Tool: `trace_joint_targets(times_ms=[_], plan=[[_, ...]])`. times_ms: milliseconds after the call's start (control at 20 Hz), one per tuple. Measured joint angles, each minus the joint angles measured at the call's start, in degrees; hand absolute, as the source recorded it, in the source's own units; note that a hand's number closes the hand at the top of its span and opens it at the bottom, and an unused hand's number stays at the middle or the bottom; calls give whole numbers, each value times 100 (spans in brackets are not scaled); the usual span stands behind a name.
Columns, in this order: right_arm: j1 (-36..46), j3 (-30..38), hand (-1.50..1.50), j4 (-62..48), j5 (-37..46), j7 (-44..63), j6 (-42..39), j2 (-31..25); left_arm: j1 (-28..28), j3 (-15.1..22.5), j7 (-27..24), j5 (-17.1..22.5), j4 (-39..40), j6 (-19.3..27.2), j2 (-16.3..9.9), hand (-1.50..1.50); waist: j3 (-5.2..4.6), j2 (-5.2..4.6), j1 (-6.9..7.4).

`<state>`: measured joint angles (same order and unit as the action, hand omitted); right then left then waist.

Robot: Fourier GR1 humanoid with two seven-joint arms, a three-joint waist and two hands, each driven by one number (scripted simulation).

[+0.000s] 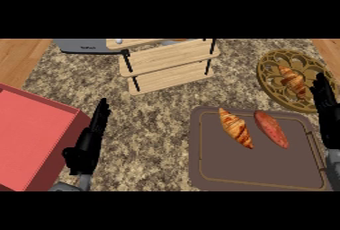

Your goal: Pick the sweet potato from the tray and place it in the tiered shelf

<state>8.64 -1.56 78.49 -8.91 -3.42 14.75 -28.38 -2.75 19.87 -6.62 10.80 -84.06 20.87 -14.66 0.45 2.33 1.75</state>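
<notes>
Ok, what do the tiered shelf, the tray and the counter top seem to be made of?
Tiered shelf: pale wood boards with visible grain, on thin black posts, probably metal. Tray: matte brown, smooth with a raised rim; plastic or coated metal, hard to tell. Counter top: speckled brown and beige, like granite.

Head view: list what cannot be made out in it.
- Tiered shelf: its top tier is cut off by the view's upper edge.
- Grey appliance behind it: only its front edge shows, its label too small to read.
- Red box: cut off by the left edge.
- Right hand: its forearm runs off the right edge.
- Left hand: seen edge-on, palm hidden.
</notes>
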Motion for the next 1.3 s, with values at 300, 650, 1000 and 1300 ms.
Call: trace_joint_targets(times_ms=[300, 650, 1000, 1300], plan=[[325, 464, -150, -722, -114, 1, -1027, -1049, -32, -48, 398, -118, 160, -373, -507, 0, -29, -214, -107], [587, 762, -150, -2234, -178, -323, -1739, -1340, -34, -22, 607, 34, 506, -1029, -811, 0, -31, -292, -66], [1127, 619, -150, -2758, -385, -981, -3384, -1416, -31, -98, 713, 33, 611, -1201, -815, 0, -35, -261, -82], [1352, 25, -150, -2021, -164, 8, -4171, -1725, -82, -213, 827, 41, 637, -1296, -837, 0, -53, -224, -142]])
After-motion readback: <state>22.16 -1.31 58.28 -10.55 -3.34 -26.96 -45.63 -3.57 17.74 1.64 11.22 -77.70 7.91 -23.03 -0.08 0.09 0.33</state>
